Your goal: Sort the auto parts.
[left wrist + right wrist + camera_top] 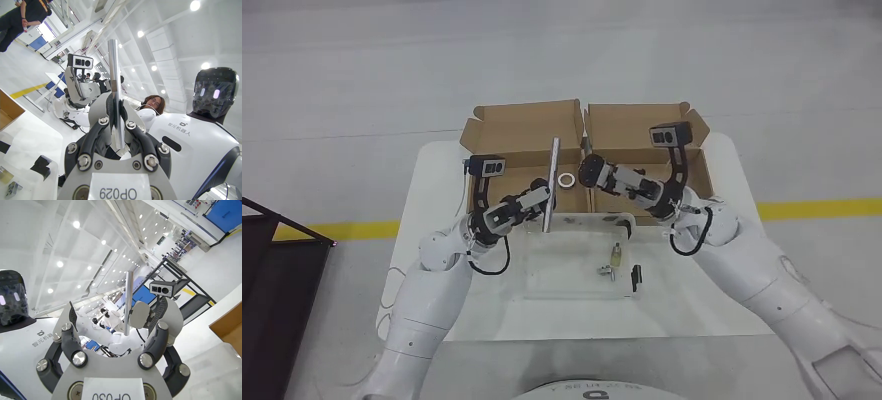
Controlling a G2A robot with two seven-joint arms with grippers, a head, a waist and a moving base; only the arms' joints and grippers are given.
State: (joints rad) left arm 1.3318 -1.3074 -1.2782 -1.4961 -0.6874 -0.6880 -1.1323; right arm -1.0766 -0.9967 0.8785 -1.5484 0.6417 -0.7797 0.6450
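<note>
left end effector grasping rod | right end effector released | cardboard boxes near rod

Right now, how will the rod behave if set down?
The rod looks like polished solid metal: probably stiff, heavy for its size. Round and smooth, so it would likely roll, and may slip in the left gripper.
</note>
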